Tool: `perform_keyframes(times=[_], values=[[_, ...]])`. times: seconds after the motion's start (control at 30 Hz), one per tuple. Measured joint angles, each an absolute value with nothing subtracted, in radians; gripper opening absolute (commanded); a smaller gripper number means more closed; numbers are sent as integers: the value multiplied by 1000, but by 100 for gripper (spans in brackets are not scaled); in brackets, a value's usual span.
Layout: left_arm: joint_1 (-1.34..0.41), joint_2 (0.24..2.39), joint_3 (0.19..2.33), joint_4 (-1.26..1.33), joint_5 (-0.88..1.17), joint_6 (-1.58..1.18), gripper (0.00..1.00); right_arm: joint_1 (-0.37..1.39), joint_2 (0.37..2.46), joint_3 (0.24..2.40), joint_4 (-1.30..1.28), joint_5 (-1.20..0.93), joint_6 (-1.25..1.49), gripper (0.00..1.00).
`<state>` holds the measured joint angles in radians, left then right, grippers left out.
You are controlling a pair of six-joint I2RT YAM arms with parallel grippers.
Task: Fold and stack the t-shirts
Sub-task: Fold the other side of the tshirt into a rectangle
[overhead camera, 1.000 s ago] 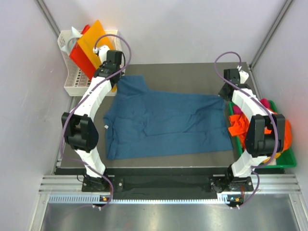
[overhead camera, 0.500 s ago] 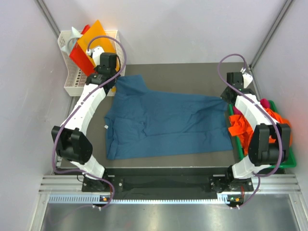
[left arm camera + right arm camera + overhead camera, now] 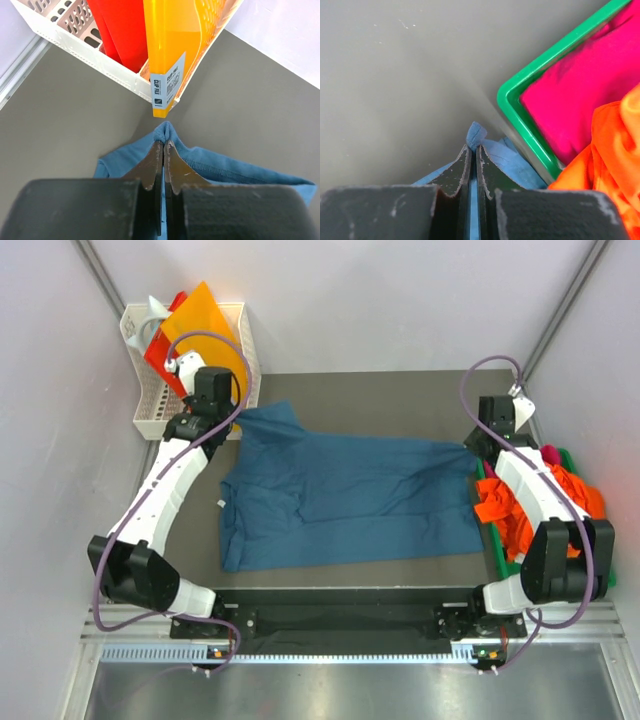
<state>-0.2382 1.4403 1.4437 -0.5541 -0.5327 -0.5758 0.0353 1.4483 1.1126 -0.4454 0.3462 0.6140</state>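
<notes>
Both arms are reached out to the far corners of the dark teal-blue t-shirt, which lies spread and a little rumpled across the grey tabletop. My left gripper is pinched tight on the shirt's far-left corner. Its jaws are pressed flat together with blue cloth poking out past the tips, right in front of the white basket that holds a yellow-orange file and a red folder.

It's the same on the other side. My right gripper has its jaws squeezed together on the far-right corner, a small tuft of blue sticking up beyond the tips, just beside the corner of the green tray. In that tray I see the magenta-pink t-shirt and the orange t-shirt, both bunched up. From above, the orange one drapes over the tray's inner rim.
</notes>
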Motion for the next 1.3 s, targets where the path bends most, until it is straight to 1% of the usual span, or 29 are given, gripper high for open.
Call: perform_keyframes(times=[0.2, 0.5, 0.83, 1.0, 1.3], values=[[-238, 1428, 1412, -550, -532, -587, 0, 35, 1409, 1098, -413, 338, 611, 0], [-238, 1372, 1282, -548, -532, -609, 0, 34, 1388, 1033, -365, 319, 602, 0], [-238, 1345, 1281, -542, -540, -609, 0, 34, 1383, 1029, -357, 310, 594, 0], [-238, 1331, 1281, -548, -540, -619, 0, 34, 1349, 1028, -361, 311, 594, 0], [-243, 1179, 1209, -576, -531, -643, 0, 35, 1237, 967, -384, 311, 605, 0]])
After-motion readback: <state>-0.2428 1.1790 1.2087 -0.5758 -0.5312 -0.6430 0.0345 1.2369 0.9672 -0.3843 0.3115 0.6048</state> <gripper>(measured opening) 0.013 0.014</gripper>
